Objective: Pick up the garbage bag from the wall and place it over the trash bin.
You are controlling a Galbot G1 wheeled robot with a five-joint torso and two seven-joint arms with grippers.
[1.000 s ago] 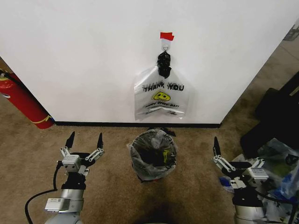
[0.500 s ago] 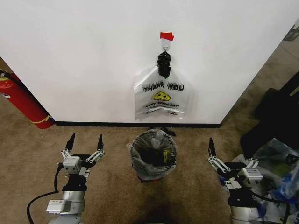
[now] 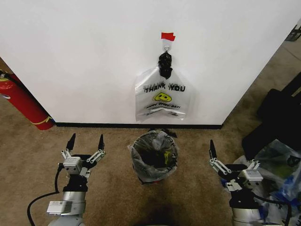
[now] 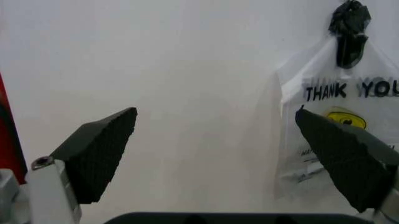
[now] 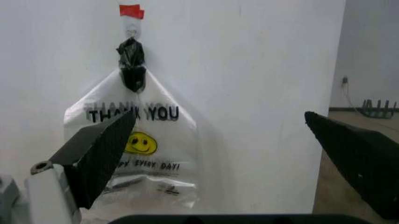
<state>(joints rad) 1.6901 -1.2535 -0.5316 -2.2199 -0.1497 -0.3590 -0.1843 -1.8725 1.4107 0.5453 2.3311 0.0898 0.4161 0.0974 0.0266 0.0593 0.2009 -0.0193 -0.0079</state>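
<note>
A thin whitish garbage bag (image 3: 162, 137) lies draped over the rim of the small black trash bin (image 3: 151, 159), which stands on the carpet in front of the wall; a yellow patch shows inside. My left gripper (image 3: 85, 143) is open and empty, low and to the left of the bin, and in its wrist view (image 4: 217, 111) it faces the wall. My right gripper (image 3: 233, 157) is open and empty, to the right of the bin, and in its wrist view (image 5: 219, 113) it also faces the wall. Neither touches the bag or the bin.
A flat "THANK YOU" bag with a black knotted top (image 3: 162, 96) hangs from a hook above the bin, also in the wrist views (image 4: 339, 135) (image 5: 134, 140). A red fire extinguisher (image 3: 23, 106) leans at the left. Stuffed clear bags (image 3: 277, 160) and dark items crowd the right.
Over the last second my right gripper drew slightly left and lower, and my left gripper stayed still. The bags and the bin have not moved.
</note>
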